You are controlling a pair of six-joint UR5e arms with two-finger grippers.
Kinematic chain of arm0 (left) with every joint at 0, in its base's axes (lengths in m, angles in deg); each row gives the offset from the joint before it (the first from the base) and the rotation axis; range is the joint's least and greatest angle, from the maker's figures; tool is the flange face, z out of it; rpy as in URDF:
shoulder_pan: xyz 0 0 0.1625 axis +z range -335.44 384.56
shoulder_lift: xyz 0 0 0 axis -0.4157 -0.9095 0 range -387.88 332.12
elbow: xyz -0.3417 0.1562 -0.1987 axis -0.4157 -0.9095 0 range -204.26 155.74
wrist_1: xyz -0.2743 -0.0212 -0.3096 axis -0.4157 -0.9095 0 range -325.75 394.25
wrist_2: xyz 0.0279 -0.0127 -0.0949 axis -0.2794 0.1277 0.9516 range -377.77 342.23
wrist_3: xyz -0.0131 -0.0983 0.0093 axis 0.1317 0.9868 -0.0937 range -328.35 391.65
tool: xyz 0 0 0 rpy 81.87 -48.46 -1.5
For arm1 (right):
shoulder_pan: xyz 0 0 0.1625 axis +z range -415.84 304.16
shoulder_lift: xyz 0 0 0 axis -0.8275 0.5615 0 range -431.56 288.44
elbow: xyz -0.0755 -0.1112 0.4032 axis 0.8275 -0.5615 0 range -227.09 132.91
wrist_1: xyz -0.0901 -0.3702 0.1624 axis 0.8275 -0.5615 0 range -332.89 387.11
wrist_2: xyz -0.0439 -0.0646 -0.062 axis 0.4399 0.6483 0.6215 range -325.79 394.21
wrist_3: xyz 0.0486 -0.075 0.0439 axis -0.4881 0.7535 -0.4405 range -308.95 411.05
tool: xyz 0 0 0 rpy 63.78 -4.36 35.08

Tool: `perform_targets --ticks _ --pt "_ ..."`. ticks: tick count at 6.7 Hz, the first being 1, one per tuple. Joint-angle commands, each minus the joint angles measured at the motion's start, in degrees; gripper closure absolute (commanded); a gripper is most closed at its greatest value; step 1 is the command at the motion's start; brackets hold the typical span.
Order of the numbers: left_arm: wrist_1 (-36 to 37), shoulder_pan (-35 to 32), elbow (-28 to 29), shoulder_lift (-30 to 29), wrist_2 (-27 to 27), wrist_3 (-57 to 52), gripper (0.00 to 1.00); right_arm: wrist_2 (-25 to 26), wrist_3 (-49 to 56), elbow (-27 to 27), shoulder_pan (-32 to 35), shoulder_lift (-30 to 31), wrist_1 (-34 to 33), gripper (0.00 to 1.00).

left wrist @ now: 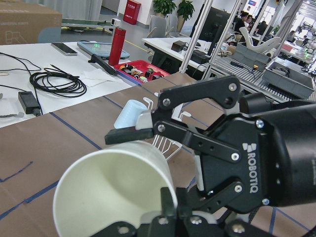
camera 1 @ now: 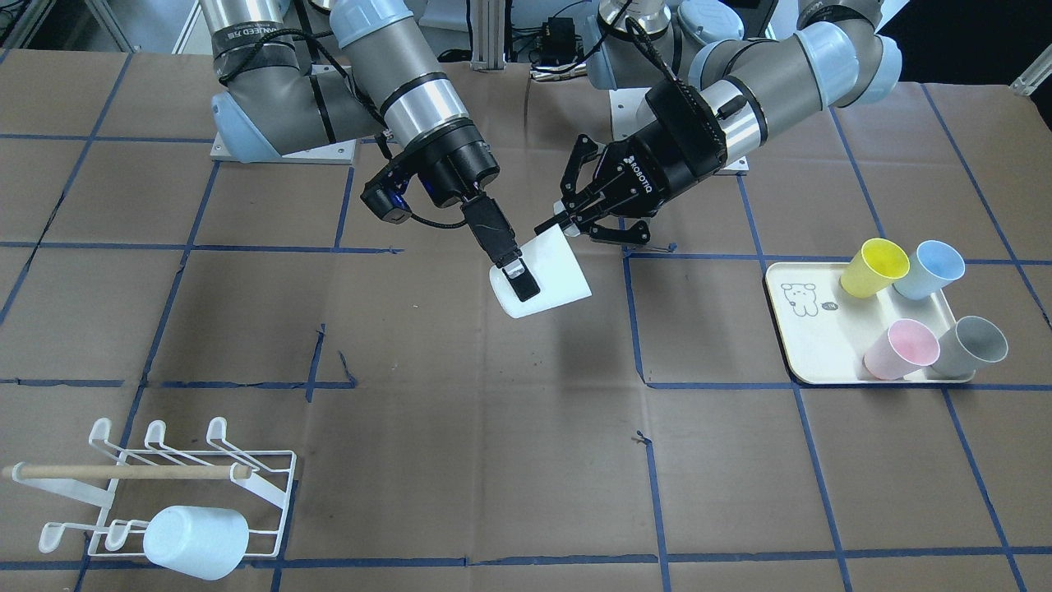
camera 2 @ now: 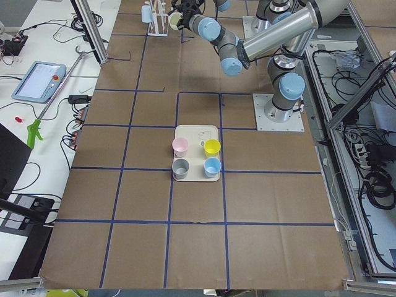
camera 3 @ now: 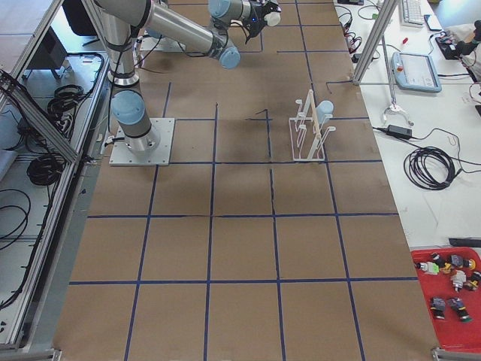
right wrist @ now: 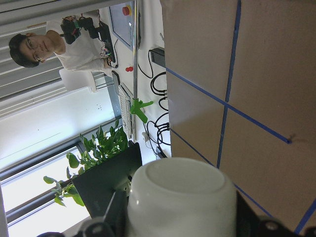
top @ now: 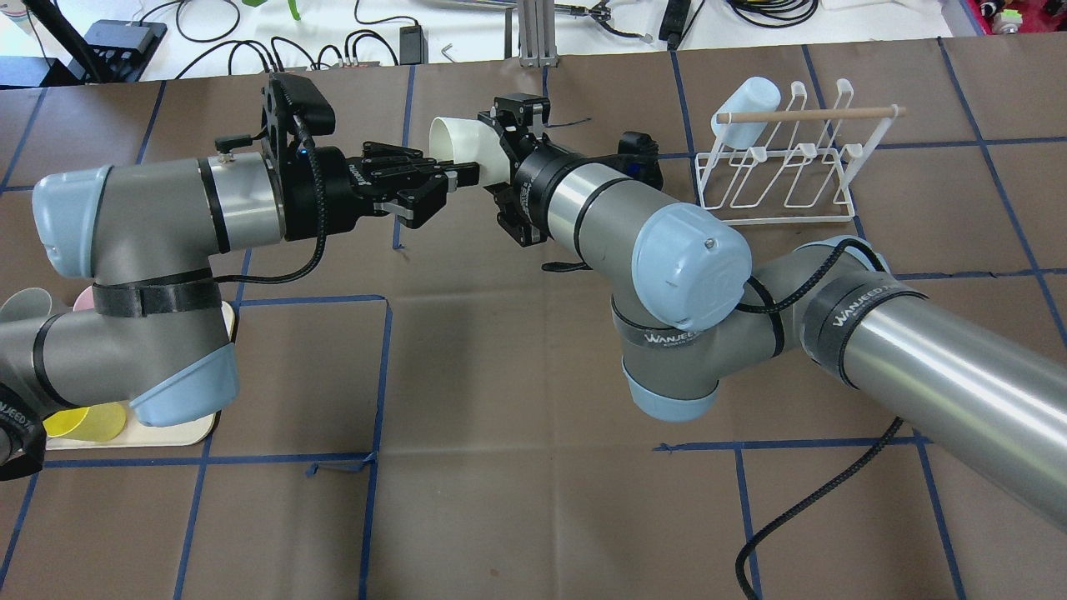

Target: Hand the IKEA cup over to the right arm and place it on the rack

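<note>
The white IKEA cup (camera 1: 546,284) hangs in mid-air over the table's middle, lying on its side. My right gripper (camera 1: 518,275) is closing around the cup's body near its base; one finger (camera 1: 516,265) lies across the near side. The right wrist view shows the cup's base (right wrist: 182,202) between its fingers. My left gripper (camera 1: 567,224) is at the cup's rim with its jaws nearly shut, one finger (left wrist: 128,135) outside the rim and one inside the cup (left wrist: 113,197). The white wire rack (camera 1: 263,477) stands at the table's near left corner in the front view.
A pale blue cup (camera 1: 196,543) hangs on the rack's front row. The cream bear tray (camera 1: 801,329) holds yellow (camera 1: 874,267), blue (camera 1: 929,270), pink (camera 1: 902,349) and grey (camera 1: 971,345) cups. Brown paper with blue tape lines covers the table.
</note>
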Motion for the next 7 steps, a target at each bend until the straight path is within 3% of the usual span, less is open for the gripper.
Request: perform_targets --ticks 1,3,4,6,7 --pt "0.10 0.00 0.17 -0.04 -0.10 0.91 0.65 -0.19 0.42 0.00 0.01 0.13 -0.11 0.60" --pt "0.28 0.00 0.43 0.14 -0.10 7.11 0.14 -0.28 0.51 0.00 0.01 0.31 -0.11 0.64" --pt "0.28 0.09 0.43 0.40 -0.10 8.37 0.01 -0.28 0.51 -0.09 -0.08 0.31 -0.20 0.67" --pt "0.19 1.83 0.61 1.54 -1.15 12.40 0.00 -0.19 0.60 -2.27 -1.13 -0.65 -0.64 0.72" --pt "0.19 6.28 0.52 1.54 -1.15 12.51 0.00 -0.11 1.30 -2.55 -2.44 -1.09 -0.64 0.72"
